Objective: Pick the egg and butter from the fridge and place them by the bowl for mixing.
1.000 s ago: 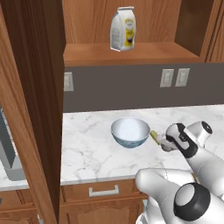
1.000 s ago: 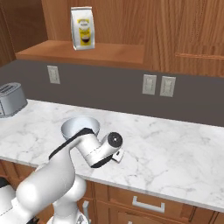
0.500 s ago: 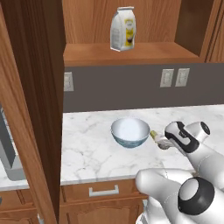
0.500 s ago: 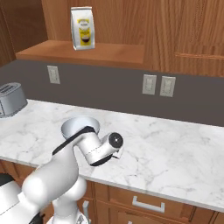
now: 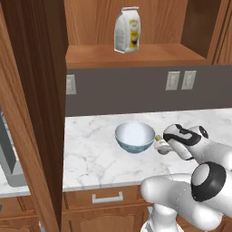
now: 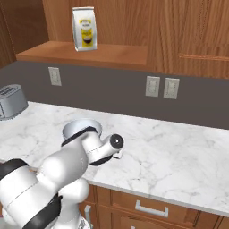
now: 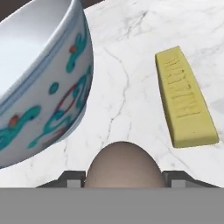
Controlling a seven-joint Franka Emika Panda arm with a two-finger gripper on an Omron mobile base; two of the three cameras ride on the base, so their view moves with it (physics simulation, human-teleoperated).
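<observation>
You have the egg clamped in the claw, low over the worktop (front half). Set it down gently between the bowl and the butter lying beyond, then release slowly so it won't roll.

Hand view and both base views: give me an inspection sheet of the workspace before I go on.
Surface: white marble counter, nothing spilled.
Job's things: round blue-grey bowl with white inside upright on the counter; pale-yellow butter stick lying flat on the marble beside the bowl, apart from it; brownish speckled egg between the hand's fingertips, close to the bowl.
Clutter: white-and-yellow bag on the wooden shelf; grey toaster at the counter's far end.
Grippers: hand low over the counter next to the bowl, shut on the egg.
Cables: nothing seen.
Surroundings: wall outlets, wooden cabinets, drawer below the counter.
</observation>
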